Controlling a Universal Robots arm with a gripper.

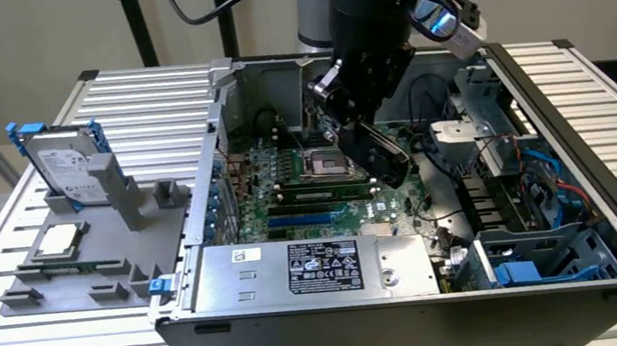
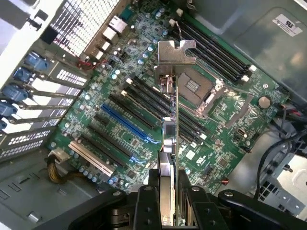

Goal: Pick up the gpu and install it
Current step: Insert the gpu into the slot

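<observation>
A Universal Robots arm reaches down from the far side into an open computer case [image 1: 562,100], its gripper [image 1: 352,129] clamped on the gpu [image 1: 382,156]. The card hangs tilted inside the case, over the green motherboard [image 1: 287,188] and just to the exterior view's right of the CPU socket [image 1: 325,167]. Whether the card's lower end touches the board cannot be told.

In the wrist view the gpu [image 2: 170,136] appears edge-on, pinched between the gripper's [image 2: 172,194] black fingers [image 2: 146,206], which press on its two flat faces. The card's silver metal end bracket [image 2: 176,51] is at the end farthest from the fingers. Beneath the card lies the motherboard [image 2: 225,143], with the open CPU socket [image 2: 195,91] to one side of the card's edge and a long blue expansion slot [image 2: 125,123] to the other, among rows of black slots. The card sits in none of these slots.

At the near end of the case lies a silver power supply [image 1: 313,268] bearing a black label. Outside the case, to the exterior view's left, a grey fixture [image 1: 114,204] stands on the slatted metal table [image 1: 150,104]. It holds a silver hard drive [image 1: 61,166] with blue side rails, propped upright, and a small square CPU chip [image 1: 61,240] lying flat nearer the camera.
</observation>
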